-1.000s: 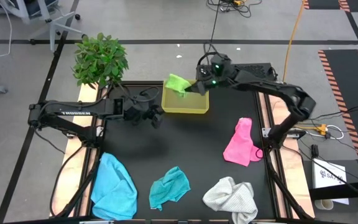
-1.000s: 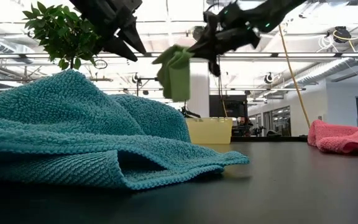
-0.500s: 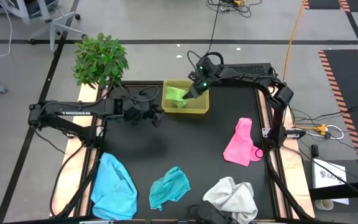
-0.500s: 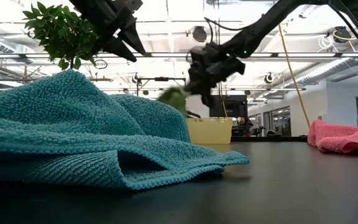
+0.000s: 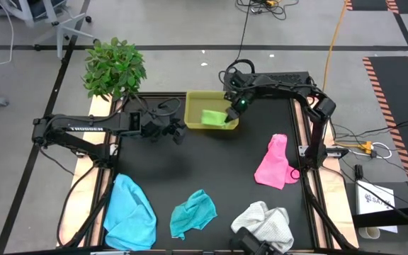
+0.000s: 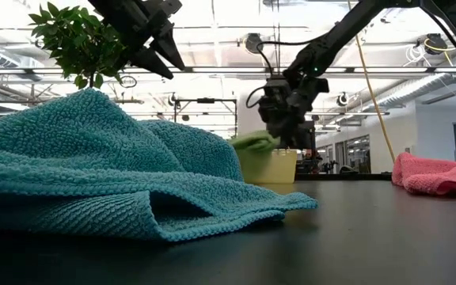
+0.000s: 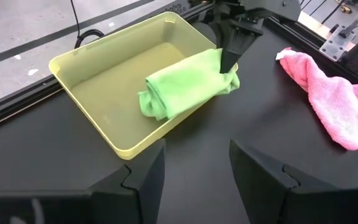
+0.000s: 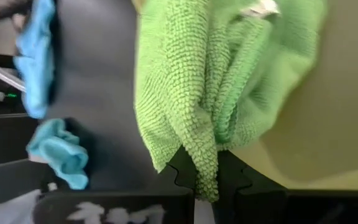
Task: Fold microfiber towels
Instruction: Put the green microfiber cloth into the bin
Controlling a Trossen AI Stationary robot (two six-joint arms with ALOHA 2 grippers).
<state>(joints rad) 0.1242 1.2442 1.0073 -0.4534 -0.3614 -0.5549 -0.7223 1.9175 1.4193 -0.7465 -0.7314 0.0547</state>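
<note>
Your right gripper (image 5: 238, 108) pinches one edge of the folded lime green towel (image 5: 214, 117), which lies in the yellow tray (image 5: 190, 106), the gripped edge raised at its right side. The cloth is light, limp and grippy; take hold at an edge or corner. The left gripper (image 5: 178, 132) waits open beside the tray. Fingertip contact is hidden from above, and the fold's underside is unseen.

My right gripper (image 5: 236, 110) is far-centre, angled down, jaws pinched shut. My left gripper (image 5: 178, 131) hovers just left of it, fingers apart.
</note>
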